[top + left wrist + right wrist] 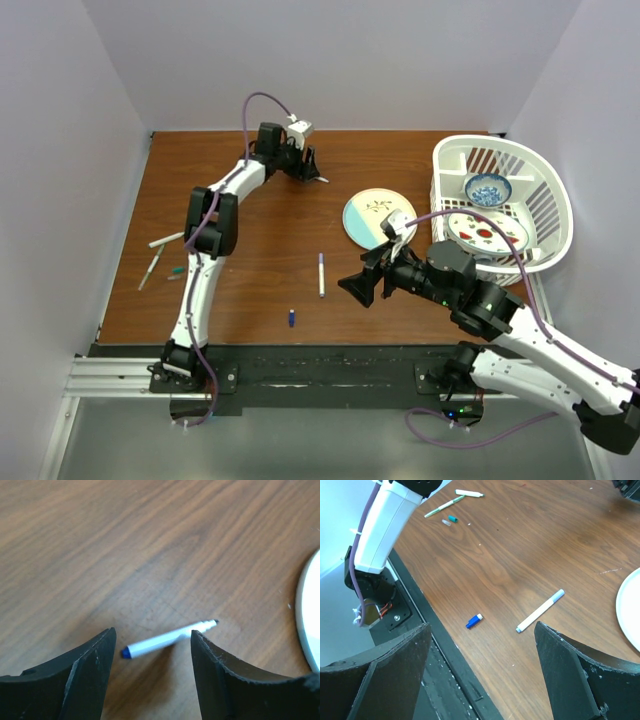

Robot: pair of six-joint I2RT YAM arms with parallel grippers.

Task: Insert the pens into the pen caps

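My left gripper (312,170) is open at the far back of the table, low over a white pen (170,636) with a dark blue end and a bare dark tip; the pen lies between the fingers (90,665), untouched. My right gripper (358,287) is open and empty above the table's middle. Below it lie a white pen (540,611) with a pale blue end, also seen from the top (321,274), and a loose dark blue cap (474,621) near the front edge (291,318). At the left lie two more pens (166,240) (152,267) and a green cap (177,270).
A white and pale blue plate (365,222) lies right of centre, close to the right wrist. A white basket (550,170) at the back right holds a blue bowl (488,188) and a plate (485,230). A black rail (320,362) runs along the near edge. Walls close in three sides.
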